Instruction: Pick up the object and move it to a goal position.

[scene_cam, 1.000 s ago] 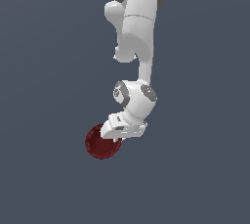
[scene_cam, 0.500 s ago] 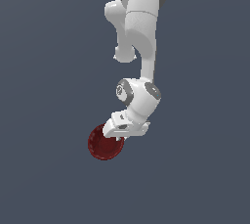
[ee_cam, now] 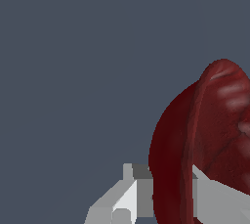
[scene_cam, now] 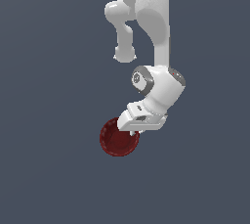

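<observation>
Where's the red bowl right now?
In the exterior view the red bowl sits low, just left of centre, its rim gripped in the gripper jaws.

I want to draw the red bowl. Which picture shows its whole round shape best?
The exterior view: the bowl shows as nearly a full circle, only its upper right edge hidden by the gripper. The wrist view shows the bowl close up but cut off, seen edge-on between the fingers.
</observation>
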Controlling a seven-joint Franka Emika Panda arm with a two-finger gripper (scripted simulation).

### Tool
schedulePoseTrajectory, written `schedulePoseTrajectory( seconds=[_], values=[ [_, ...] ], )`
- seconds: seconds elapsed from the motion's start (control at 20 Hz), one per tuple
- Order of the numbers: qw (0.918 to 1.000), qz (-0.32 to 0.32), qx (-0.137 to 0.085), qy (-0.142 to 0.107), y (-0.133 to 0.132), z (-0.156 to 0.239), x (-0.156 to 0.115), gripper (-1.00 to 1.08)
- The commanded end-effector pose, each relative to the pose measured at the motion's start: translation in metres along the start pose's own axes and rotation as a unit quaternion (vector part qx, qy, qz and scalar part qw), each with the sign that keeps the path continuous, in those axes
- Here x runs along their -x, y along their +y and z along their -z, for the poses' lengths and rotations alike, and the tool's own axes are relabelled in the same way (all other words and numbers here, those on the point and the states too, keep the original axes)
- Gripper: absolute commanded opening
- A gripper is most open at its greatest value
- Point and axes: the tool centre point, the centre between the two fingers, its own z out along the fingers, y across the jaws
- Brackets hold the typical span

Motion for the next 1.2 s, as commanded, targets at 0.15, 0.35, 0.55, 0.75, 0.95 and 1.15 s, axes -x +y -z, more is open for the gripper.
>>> schedulePoseTrajectory(
  seconds=[0.15, 0.35, 0.55, 0.75, 0.95, 1.15],
  values=[
    [1.0000, 0.000, 0.000, 0.002, -0.017, 0.062, -0.022, -1.00],
    [1.0000, 0.000, -0.001, 0.002, -0.030, 0.106, -0.038, -1.00],
    [1.0000, 0.000, -0.001, 0.002, -0.042, 0.148, -0.054, -1.00],
    [1.0000, 0.000, -0.001, 0.002, -0.053, 0.185, -0.068, -1.00],
    [1.0000, 0.000, 0.000, 0.002, -0.061, 0.212, -0.079, -1.00],
    [1.0000, 0.000, 0.000, 0.002, -0.066, 0.230, -0.087, -1.00]
  ],
)
